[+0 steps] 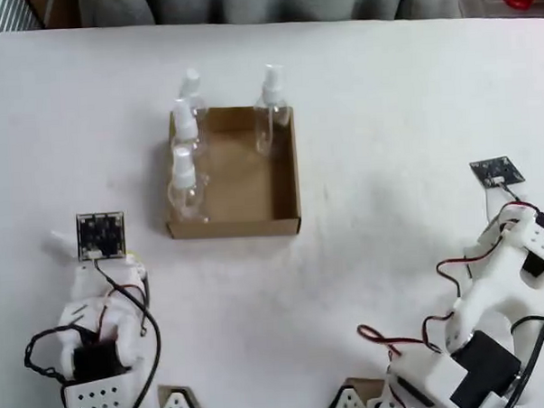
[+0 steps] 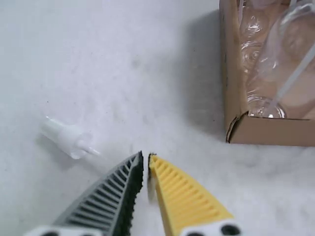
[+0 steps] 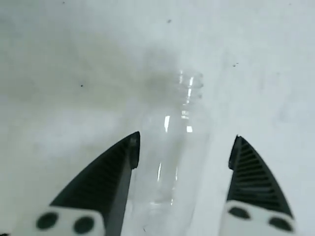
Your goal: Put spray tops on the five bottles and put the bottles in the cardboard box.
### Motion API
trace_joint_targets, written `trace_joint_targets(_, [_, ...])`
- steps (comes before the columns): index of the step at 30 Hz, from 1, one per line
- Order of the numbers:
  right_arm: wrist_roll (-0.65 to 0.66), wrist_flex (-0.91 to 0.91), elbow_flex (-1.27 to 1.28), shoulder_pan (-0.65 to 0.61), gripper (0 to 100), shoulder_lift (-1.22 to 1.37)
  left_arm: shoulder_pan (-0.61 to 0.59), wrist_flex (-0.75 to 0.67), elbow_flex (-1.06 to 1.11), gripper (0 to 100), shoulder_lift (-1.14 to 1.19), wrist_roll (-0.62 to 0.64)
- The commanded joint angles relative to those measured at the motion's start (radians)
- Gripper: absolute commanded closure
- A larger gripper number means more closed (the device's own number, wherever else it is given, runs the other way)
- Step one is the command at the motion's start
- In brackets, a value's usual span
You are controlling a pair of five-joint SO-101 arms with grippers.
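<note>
Your right pincer stands wide open and holds nothing; the uncapped bottle lies on the tabletop between its fingers. Your left pincer is closed and empty. A spray top lies near its tips, at 8 o'clock from the cardboard box.

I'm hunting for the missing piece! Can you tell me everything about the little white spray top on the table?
The spray top is small, white and looks like plastic: a round body with a thin stub sticking out. It lies on its side on the white table, on no bottle. Only the table touches it; the shut left tool is near but apart.
</note>
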Motion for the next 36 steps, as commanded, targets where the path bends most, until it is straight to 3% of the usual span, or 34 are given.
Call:
trace_joint_targets(1, [-0.002, 0.012, 0.003, -0.005, 75.2, -0.03, -0.012, -0.008, -0.005, 98, -0.007, -0.011])
trace_joint_targets(11, [0.0, 0.005, 0.031, 0.01, 75.2, -0.03, -0.012, -0.008, -0.005, 98, -0.007, -0.011])
trace_joint_targets(16, [0.0, -0.015, 0.034, 0.012, 80.0, -0.03, -0.012, -0.008, -0.005, 98, -0.007, -0.011])
trace_joint_targets(24, [0.002, -0.033, 0.044, 0.012, 75.4, -0.03, -0.012, -0.008, -0.005, 98, -0.007, -0.011])
trace_joint_targets(27, [0.072, -0.031, 0.044, 0.01, 71.7, -0.03, -0.012, -0.008, -0.005, 98, -0.007, -0.011])
trace_joint_targets(36, [0.121, -0.036, 0.081, 0.022, 76.1, -0.03, -0.012, -0.008, -0.005, 98, -0.007, -0.011])
